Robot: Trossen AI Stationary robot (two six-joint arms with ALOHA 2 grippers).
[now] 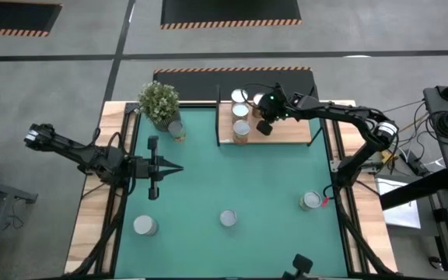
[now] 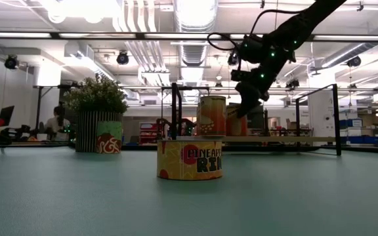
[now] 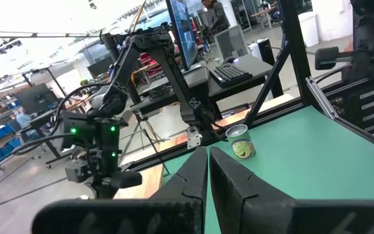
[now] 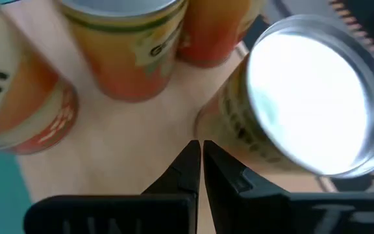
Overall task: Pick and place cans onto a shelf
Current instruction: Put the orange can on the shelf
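The shelf (image 1: pixel 286 131) is a light-wood board at the far edge of the green mat. Several cans stand upright on its left part (image 1: pixel 241 131) (image 4: pixel 125 45); one with a silvery top (image 4: pixel 310 97) is closest to my right gripper. My right gripper (image 1: pixel 263 127) (image 4: pixel 197 153) is shut and slants down over the board among these cans, a little above it (image 2: pixel 248 111). More cans stand on the mat (image 1: pixel 228 218) (image 1: pixel 145 225) (image 1: pixel 311 201) (image 1: pixel 176 131). My left gripper (image 1: pixel 179 168) (image 3: pixel 208 159) is shut, level over the mat's left part, holding nothing.
A potted green plant (image 1: pixel 159 101) stands at the mat's far left corner, next to one can. The shelf's thin black posts (image 2: pixel 176 111) rise at its ends. One can (image 2: pixel 189 159) stands near the middle of the mat's front.
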